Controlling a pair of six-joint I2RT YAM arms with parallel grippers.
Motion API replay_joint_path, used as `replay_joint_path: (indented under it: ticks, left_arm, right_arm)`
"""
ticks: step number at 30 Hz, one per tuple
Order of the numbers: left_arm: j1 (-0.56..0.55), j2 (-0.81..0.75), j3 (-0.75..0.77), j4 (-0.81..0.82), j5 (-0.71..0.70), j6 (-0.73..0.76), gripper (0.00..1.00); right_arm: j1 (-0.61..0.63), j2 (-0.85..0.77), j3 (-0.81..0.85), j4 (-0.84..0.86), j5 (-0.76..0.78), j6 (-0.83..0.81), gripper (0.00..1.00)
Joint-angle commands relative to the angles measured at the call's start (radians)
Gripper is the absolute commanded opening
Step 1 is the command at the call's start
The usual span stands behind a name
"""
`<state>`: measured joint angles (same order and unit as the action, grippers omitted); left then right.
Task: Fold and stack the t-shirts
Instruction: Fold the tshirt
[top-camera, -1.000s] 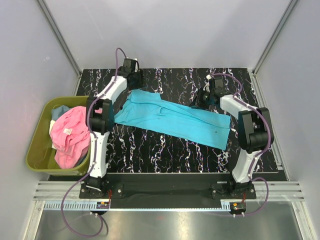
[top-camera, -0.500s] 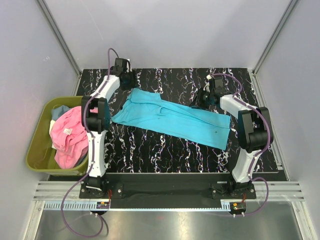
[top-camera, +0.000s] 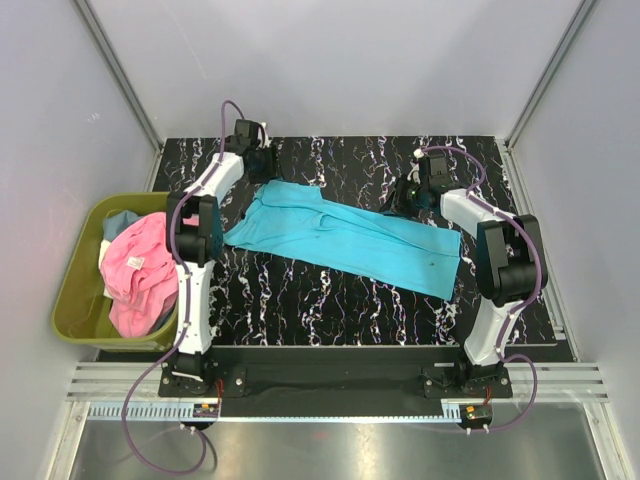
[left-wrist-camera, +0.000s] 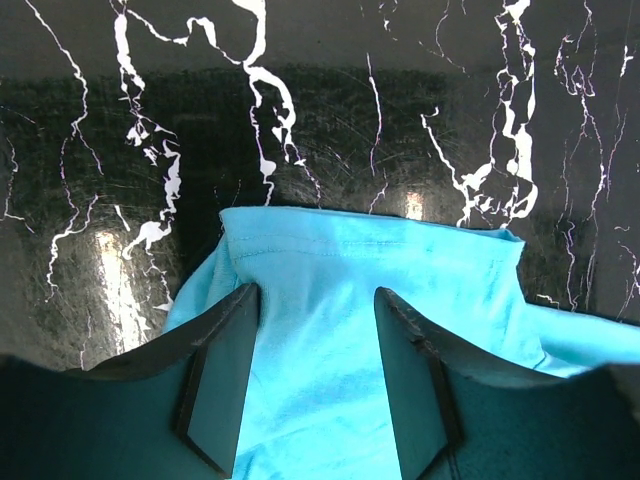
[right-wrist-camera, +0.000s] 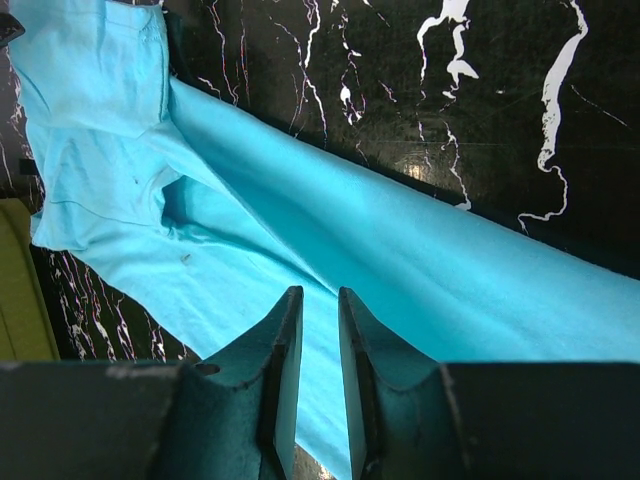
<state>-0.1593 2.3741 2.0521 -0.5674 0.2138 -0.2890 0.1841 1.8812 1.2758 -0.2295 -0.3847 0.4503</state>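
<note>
Left arm (top-camera: 195, 265): white link shells, black joint housings
Right arm (top-camera: 495, 290): same white and black build
Cables: purple, looping from each base along the links
Bases: black, bolted on a black rail
Fingers (left-wrist-camera: 220, 380): dark flat tapered blades

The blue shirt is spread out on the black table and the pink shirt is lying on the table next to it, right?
Not quite. The blue shirt is spread on the black table, but the pink shirt is not on the table. It sits bunched up in the green bin at the table's left side, as the top external view shows.
</note>
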Motion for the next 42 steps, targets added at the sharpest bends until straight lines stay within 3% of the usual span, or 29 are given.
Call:
replay_joint_path:
  ticks: [1, 4, 10, 11, 12, 24, 33, 42]
  left_arm:
    - [0.001, -0.003, -0.001, 0.034, 0.018, 0.02, 0.54]
    - [0.001, -0.004, -0.001, 0.046, 0.035, 0.027, 0.49]
    - [0.001, -0.016, 0.0, 0.07, 0.097, 0.036, 0.12]
    - [0.001, -0.021, -0.001, 0.07, 0.102, 0.034, 0.01]
    - [0.001, -0.024, -0.003, 0.072, 0.114, 0.034, 0.0]
    - [0.0, -0.272, -0.272, 0.205, 0.298, 0.094, 0.0]
    - [0.003, -0.418, -0.441, 0.245, 0.274, 0.154, 0.0]
    - [0.003, -0.518, -0.616, 0.31, 0.228, 0.163, 0.0]
  right_arm:
    - [0.005, -0.053, 0.023, 0.007, 0.004, 0.001, 0.28]
    - [0.003, -0.042, 0.028, 0.007, 0.0, 0.005, 0.28]
    - [0.005, -0.04, 0.033, 0.012, -0.003, 0.007, 0.28]
    - [0.006, -0.042, 0.034, 0.009, -0.003, 0.007, 0.28]
    - [0.005, -0.042, 0.034, 0.01, -0.003, 0.005, 0.28]
    - [0.043, -0.047, 0.062, 0.013, -0.032, -0.009, 0.3]
    - [0.077, 0.075, 0.129, -0.002, -0.02, -0.053, 0.31]
    - [0.083, 0.095, 0.048, 0.016, 0.021, -0.058, 0.3]
